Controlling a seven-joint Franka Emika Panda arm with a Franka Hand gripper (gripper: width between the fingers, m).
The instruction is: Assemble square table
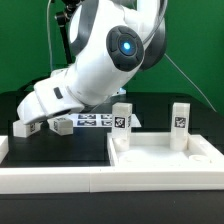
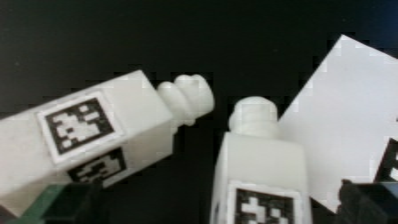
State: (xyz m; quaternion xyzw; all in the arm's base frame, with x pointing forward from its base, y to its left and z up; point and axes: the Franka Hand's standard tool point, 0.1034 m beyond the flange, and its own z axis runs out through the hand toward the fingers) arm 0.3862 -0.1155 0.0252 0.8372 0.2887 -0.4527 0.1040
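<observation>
Nearest, a long white border rail runs across the black table. Just behind it lies the white plastic square slab with a raised rim. At the slab's far edge stand two stubby white tagged blocks, the left upright leg and the right upright leg. Beyond the slab, toward the exterior view's left, lies the marker board. Farther that way the two-finger gripper hangs released, grasping nothing, above the first lying leg and the second lying leg, side by side. The bulky white arm blocks part of the view behind.
</observation>
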